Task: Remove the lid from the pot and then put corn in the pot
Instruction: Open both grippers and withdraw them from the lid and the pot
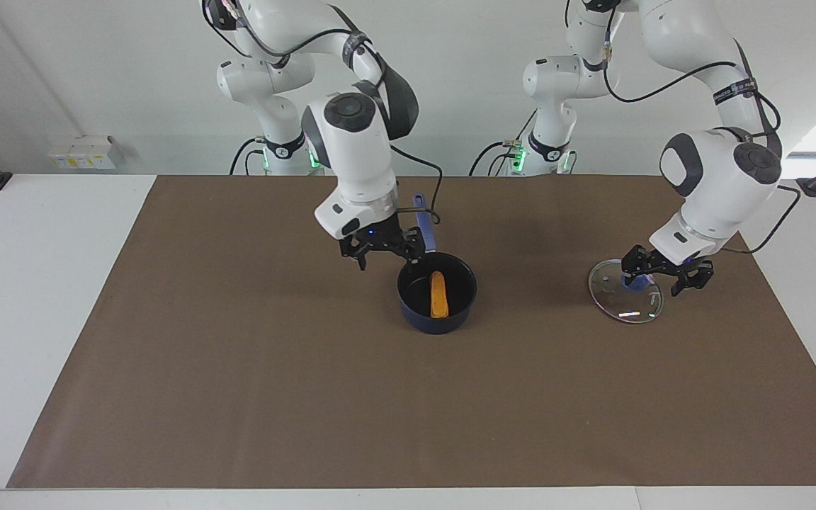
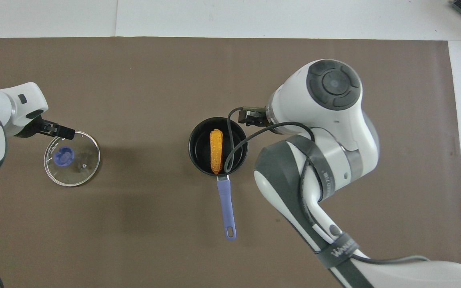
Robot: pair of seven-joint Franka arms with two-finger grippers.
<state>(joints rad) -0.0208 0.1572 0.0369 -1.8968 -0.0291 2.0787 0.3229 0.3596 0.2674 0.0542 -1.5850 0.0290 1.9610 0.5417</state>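
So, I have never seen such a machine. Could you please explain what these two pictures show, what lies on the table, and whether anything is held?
These are two white robot arms, each ending in a two-finger gripper. One picture looks at them from across the table; the other looks down from above their own end.

On the brown mat stands a small dark blue pot with a long blue handle. A stubby orange-yellow corn cob lies inside it. Toward the left arm's end lies a round clear glass lid with a blue knob, flat on the mat.

Nothing is held. The right gripper hangs open beside the pot's rim. The left gripper hangs open just over the lid's edge. The task looks finished.
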